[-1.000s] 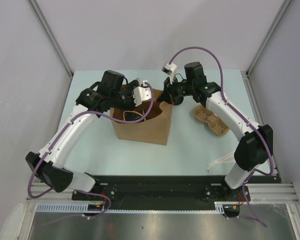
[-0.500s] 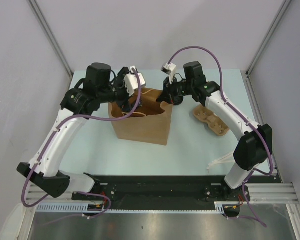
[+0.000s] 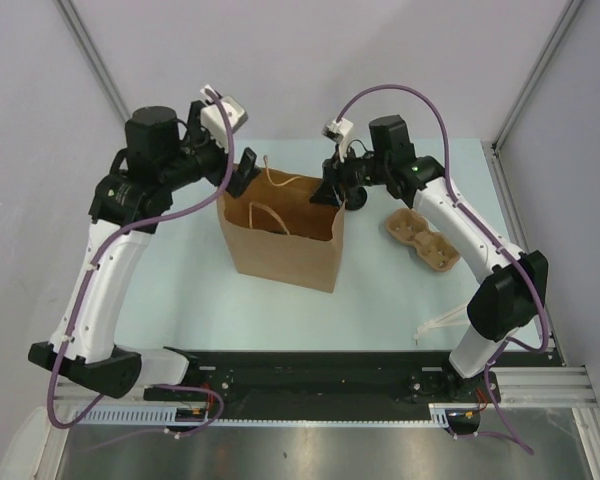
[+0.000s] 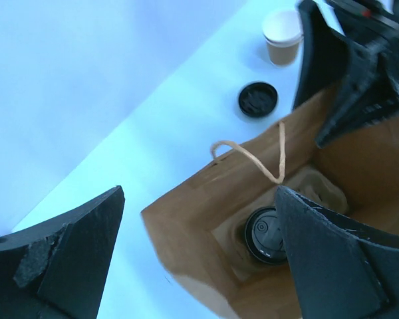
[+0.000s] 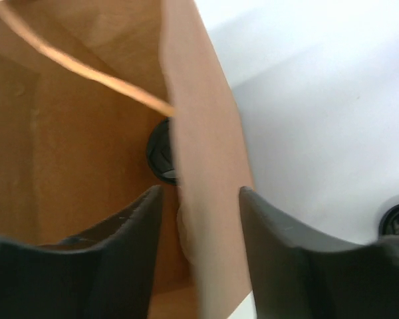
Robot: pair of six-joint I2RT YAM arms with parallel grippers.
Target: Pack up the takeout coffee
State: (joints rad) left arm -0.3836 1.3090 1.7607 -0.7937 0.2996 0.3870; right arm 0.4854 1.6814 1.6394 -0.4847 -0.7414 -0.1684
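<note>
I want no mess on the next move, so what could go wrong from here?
1. The cup stands lidless outside the bag, with its lid lying apart from it. If packed like that, any drink in it could spill.
2. The bag's handle droops across the mouth and may snag the cup going in.
3. The right claw straddles the bag's wall, so a tug could tip the bag.

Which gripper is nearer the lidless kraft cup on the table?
Right. The right gripper straddles the far-right rim of the paper bag, with the kraft cup standing close beside it. The left gripper hangs open above the bag's far-left corner, farther off.
</note>
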